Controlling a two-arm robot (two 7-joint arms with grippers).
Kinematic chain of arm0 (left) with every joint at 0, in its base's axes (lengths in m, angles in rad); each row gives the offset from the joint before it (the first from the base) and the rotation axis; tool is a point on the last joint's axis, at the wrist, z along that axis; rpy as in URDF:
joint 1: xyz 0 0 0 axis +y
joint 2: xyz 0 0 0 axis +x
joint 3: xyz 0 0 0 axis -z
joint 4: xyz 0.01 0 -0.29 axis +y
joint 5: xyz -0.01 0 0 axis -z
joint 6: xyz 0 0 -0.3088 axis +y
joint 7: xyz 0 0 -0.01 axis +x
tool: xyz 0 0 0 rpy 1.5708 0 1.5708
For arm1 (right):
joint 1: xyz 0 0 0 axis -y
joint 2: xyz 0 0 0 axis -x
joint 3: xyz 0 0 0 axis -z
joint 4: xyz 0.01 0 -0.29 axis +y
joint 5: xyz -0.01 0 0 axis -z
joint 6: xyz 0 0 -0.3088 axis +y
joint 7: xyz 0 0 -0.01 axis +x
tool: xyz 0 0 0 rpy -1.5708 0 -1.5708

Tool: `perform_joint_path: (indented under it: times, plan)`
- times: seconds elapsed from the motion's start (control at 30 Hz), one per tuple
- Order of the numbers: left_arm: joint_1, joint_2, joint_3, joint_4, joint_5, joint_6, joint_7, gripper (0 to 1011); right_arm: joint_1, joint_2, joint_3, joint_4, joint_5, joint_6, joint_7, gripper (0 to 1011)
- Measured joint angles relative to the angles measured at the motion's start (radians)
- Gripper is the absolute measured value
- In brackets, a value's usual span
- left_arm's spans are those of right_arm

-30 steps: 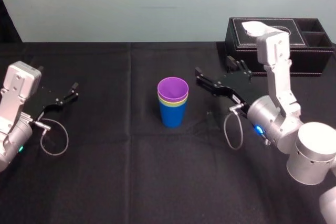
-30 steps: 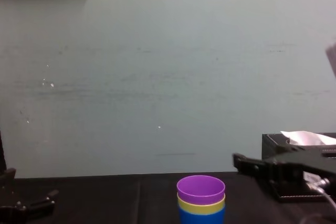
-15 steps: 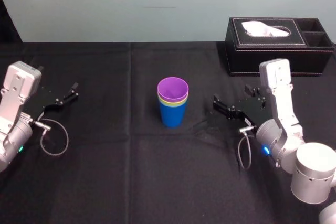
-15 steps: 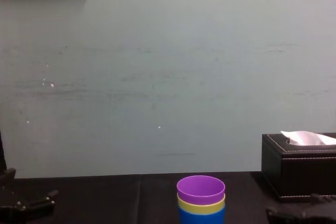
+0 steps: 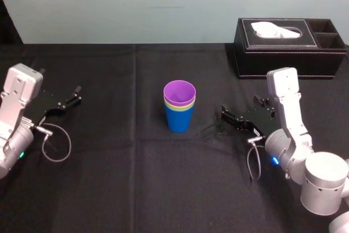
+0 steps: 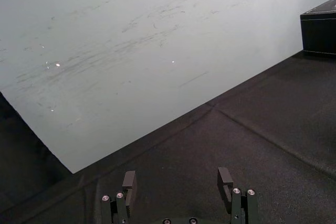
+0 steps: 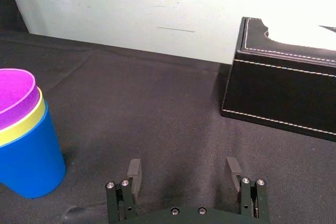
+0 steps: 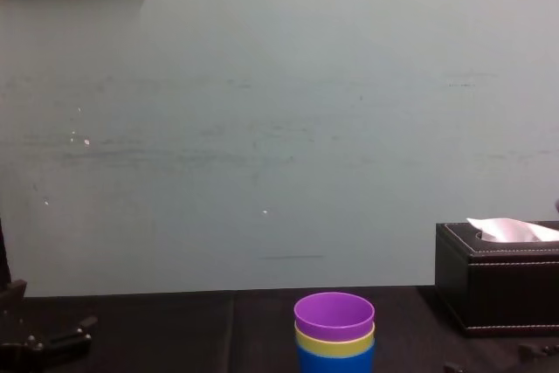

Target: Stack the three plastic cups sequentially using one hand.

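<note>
Three cups point(image 5: 179, 107) stay nested; right end effector point(image 5: 225, 115), jaws spread and empty, has dropped lower beside them.

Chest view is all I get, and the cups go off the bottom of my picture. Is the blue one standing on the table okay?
Observer: Yes. In the head view the blue cup stands upright on the black cloth, with its whole base down.
Operator: Where did the right hand go?
Observer: The right gripper sits low over the cloth to the right of the blue cup, apart from it, open and empty.
Operator: And the other hand?
Observer: The left gripper is parked far off to the left, open, holding nothing.
</note>
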Motion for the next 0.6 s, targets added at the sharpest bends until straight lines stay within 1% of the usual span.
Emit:
perform_joint_path:
  times: [0.6]
  plan:
    - [0.000,0.000,0.000,0.000,0.000,0.000,0.000,1011,0.000,0.001,-0.002,-0.002,0.000,0.000,0.000,1004]
